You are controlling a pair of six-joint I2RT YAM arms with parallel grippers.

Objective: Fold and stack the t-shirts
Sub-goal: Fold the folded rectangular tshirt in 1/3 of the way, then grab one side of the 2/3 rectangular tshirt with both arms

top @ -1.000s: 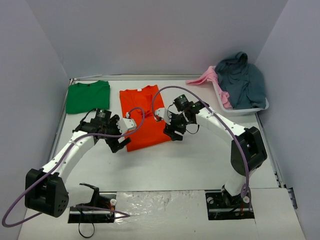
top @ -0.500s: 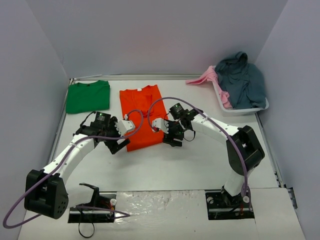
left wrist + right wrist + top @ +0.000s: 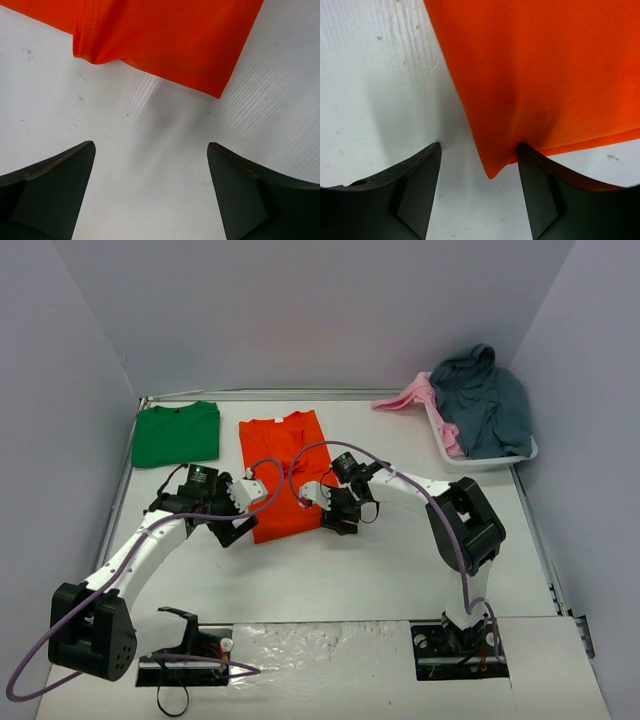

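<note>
White desk carries everything. Orange t-shirt lies flat, running from between the two claws out to beyond them. Green t-shirt sits folded, beyond the left claw and to its outer side, well apart from it. Bin of grey-blue and pink clothes is far beyond the right claw, off to its outer side. Left claw is spread wide and pinching nothing; in the left wrist view the shirt's near corner lies just ahead of the fingers, not touching. Right claw is half open and closing, straddling the other near corner; cloth meets one finger, no pinch.
</note>
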